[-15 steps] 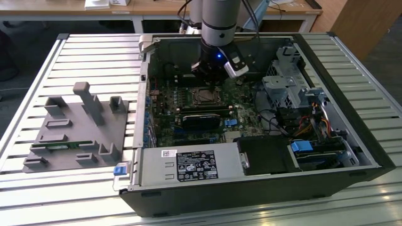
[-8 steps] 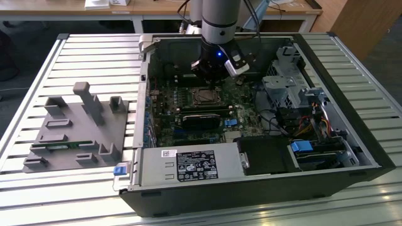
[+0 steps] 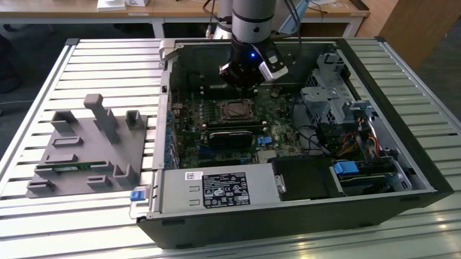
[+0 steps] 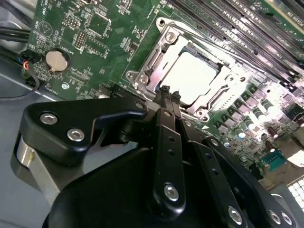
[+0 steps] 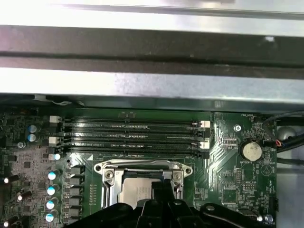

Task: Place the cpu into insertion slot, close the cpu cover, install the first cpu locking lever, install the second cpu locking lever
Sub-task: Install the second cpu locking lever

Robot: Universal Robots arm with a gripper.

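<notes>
The gripper [image 4: 168, 92] was pinched shut and empty, hovering just over the cpu [image 4: 192, 76], which sat under the closed cpu cover [image 4: 142, 78], probably positioned to work the levers.

The cpu [image 4: 192, 77] has a smooth silvery metal top with a soft shine, and the cpu cover [image 4: 156, 59] around it is bright polished metal. The gripper [image 4: 167, 95] looks like matt black plastic or coated metal with shiny steel screws. The motherboard [image 4: 95, 28] is glossy green.
</notes>
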